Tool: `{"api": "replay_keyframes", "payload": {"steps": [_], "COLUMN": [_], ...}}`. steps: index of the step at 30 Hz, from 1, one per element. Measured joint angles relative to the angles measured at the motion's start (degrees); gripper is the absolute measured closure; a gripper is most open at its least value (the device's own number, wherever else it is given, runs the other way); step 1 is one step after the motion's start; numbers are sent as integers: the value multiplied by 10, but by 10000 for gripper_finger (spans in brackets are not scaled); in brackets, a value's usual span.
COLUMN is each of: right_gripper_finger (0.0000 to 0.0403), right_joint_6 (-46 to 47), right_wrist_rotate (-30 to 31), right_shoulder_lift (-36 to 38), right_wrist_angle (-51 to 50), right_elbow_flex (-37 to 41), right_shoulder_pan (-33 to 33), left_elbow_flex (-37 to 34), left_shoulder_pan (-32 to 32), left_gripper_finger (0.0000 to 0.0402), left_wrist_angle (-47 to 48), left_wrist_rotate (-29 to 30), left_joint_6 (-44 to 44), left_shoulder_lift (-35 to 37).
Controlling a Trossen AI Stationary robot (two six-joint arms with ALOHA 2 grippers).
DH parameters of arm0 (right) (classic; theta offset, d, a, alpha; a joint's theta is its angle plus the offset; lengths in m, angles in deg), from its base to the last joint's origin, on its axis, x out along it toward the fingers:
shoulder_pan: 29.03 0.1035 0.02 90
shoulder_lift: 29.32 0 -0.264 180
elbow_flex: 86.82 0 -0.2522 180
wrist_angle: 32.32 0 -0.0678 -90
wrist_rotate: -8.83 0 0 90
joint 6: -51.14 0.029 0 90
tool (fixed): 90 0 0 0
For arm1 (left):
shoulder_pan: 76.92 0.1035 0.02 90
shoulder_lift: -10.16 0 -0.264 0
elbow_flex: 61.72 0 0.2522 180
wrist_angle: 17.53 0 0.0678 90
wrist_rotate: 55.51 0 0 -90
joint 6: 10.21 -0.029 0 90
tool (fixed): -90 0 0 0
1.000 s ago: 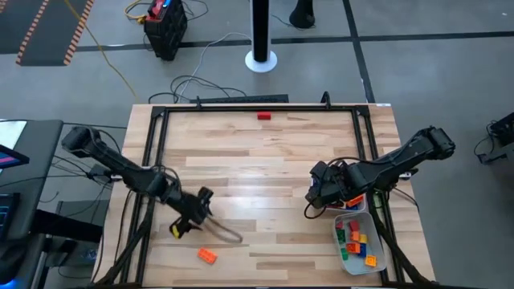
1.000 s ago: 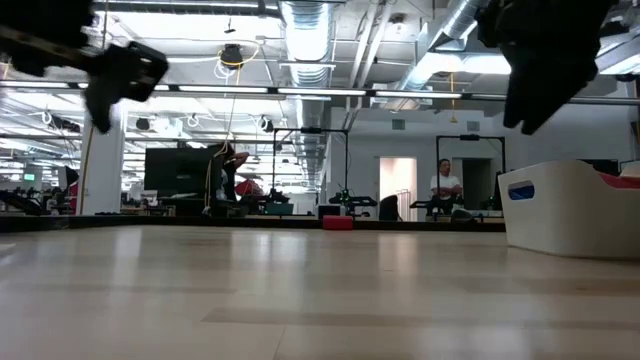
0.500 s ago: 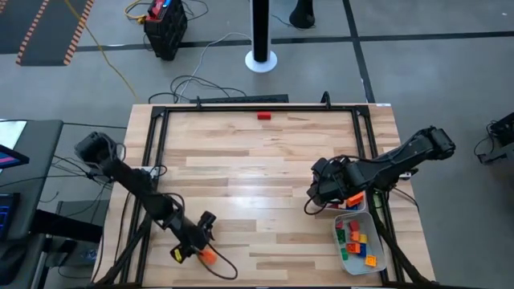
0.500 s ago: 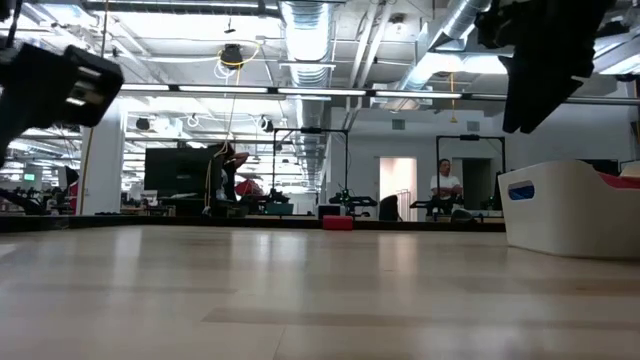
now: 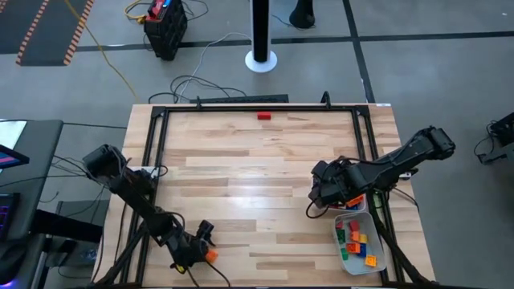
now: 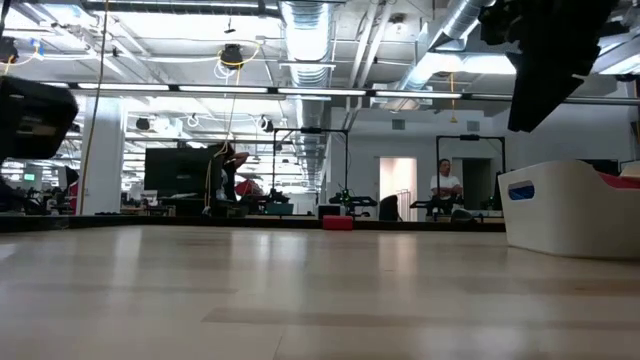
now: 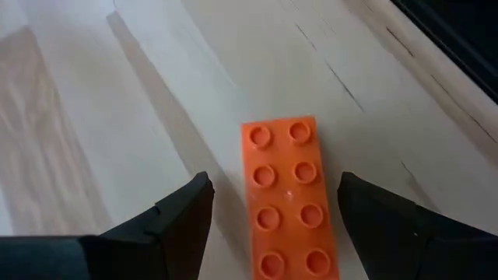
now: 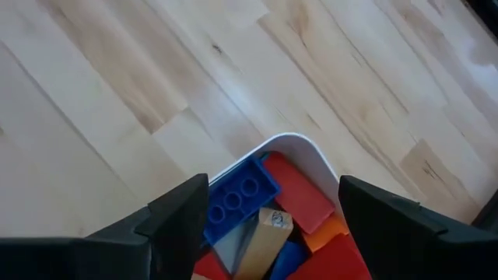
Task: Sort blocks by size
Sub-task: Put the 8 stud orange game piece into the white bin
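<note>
one red block (image 5: 263,116) on pale wooden table (image 5: 257,172)

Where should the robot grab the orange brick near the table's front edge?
Probably across its two long sides, around the middle, coming straight down. The orange brick lies flat, studs up, and is long and narrow, so the short width fits between the fingers. The open left pincer already has a finger on each long side.
</note>
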Motion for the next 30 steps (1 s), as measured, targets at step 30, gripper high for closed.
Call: {"api": "replay_keyframes", "payload": {"steps": [30], "right_gripper_finger": [88], "right_joint_6": [-148], "right_wrist_rotate": [212], "right_shoulder_lift": [-4], "right_wrist_angle": [282], "right_elbow_flex": [10], "right_shoulder_pan": [139], "left_elbow_flex": [0], "left_shoulder_pan": [221], "left_gripper_finger": [266], "left_wrist_angle": [-91], "left_wrist_rotate": [130], "left_joint_6": [-195], "left_shoulder_lift": [25]}}
